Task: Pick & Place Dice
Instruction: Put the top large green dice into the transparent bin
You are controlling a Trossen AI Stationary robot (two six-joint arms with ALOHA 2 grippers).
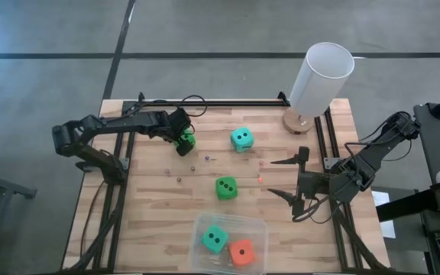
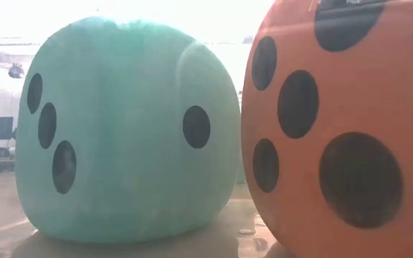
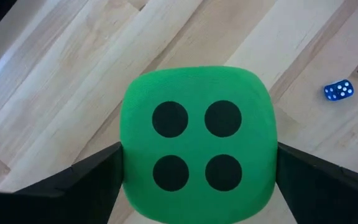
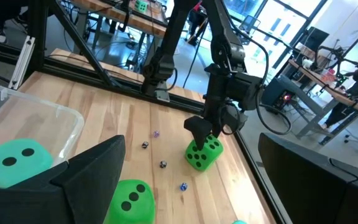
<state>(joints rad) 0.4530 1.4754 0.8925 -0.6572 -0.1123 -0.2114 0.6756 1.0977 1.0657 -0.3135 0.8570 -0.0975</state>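
Note:
A bright green die (image 3: 197,143) rests on the wooden table (image 1: 151,221) at its far left, four pips up. My left gripper (image 1: 182,142) points down over it, open, one finger at each of two opposite sides. A teal die (image 1: 241,139) and a second green die (image 1: 226,188) sit mid-table. Another teal die (image 1: 215,239) and an orange-red die (image 1: 241,252) lie in a clear bin (image 1: 260,229) at the near edge. My right gripper (image 1: 271,176) hangs open above the table's right side, nothing between its fingers. My left gripper comes at the green die from above, pointing steeply down. Its fingers (image 3: 98,177) stand close against the die's two opposite side faces (image 3: 128,168); I cannot tell whether they touch them. The die sits flat on the table.
A white cylinder (image 1: 321,76) on a round wooden base stands at the far right. Several tiny dice lie scattered mid-table, one blue (image 3: 339,91) beside the green die. Black rails (image 1: 121,191) run along the table's left and right sides.

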